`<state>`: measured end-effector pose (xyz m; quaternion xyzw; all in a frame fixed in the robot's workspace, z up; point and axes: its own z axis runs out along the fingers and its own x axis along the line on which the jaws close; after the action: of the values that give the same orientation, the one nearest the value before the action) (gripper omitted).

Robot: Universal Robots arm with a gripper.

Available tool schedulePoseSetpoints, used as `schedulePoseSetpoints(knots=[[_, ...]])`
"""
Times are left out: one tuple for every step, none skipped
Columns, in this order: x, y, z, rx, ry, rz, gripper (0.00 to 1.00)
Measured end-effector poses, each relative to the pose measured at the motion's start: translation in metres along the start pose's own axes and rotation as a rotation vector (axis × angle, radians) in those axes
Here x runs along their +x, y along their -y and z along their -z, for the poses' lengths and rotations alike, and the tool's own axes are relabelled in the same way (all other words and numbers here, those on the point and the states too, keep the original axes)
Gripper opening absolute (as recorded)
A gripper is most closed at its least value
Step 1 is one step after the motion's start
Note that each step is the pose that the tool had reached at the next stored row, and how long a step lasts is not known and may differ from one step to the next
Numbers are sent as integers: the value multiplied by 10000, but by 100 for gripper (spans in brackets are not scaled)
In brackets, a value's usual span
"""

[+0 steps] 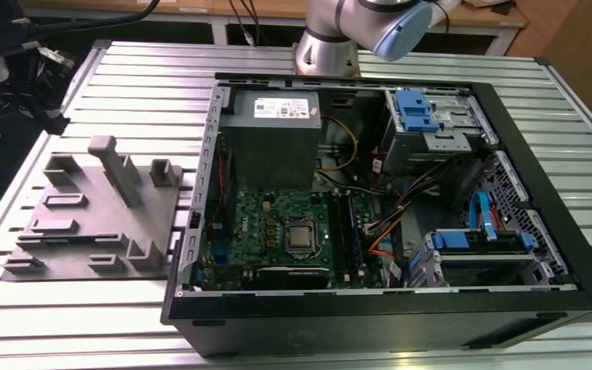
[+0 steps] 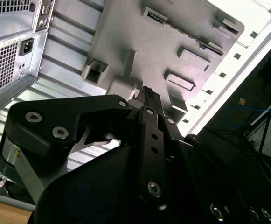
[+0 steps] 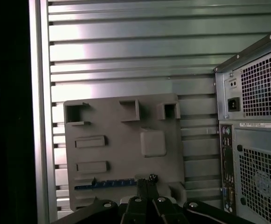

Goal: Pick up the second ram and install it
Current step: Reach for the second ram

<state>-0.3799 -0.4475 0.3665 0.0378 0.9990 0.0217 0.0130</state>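
At nine o'clock from the open computer case [image 1: 378, 320] in the exterior view, a grey moulded fixture [image 1: 80, 227] lies on the slatted metal table [image 1: 152, 62], just beside the case wall. My arm [image 1: 327, 35] rises at twelve o'clock, behind the case. Inside the case the green motherboard [image 1: 270, 231] lies flat. The power supply [image 1: 272, 146] is at its twelve o'clock and a blue-latched drive cage [image 1: 425, 116] is toward two o'clock.

In the first wrist view my gripper [image 3: 144, 183] hangs over the fixture, clenched. Its two fingers [image 3: 138, 205] lie side by side with only a seam between them, and nothing is held.

The second ram [image 3: 105, 184] stands on edge in a slot along one border of the fixture and shows as a thin blue strip. One end of the strip is hidden behind my fingertips. The case's perforated rear panel [image 3: 259, 93] stands beside the fixture.

In the second wrist view the gripper [image 2: 148, 95] points toward the fixture's pockets and raised blocks, with the rear panel off to one side.
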Motion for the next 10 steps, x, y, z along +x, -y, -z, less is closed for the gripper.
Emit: schedulePoseSetpoints(knots=[[14, 9, -10, 0, 1, -1, 7], [28, 18, -19, -1, 1, -1, 7], [41, 27, -28, -1, 1, -1, 7], [56, 37, -38, -1, 1, -1, 7], [71, 47, -47, -1, 1, -1, 7], [84, 57, -57, -1, 1, -1, 7], [99, 66, -66, 0, 0, -1, 7], [114, 76, -77, -1, 1, -1, 7], [130, 85, -89, -1, 1, -2, 7], [146, 93, -101, -1, 1, -2, 7]])
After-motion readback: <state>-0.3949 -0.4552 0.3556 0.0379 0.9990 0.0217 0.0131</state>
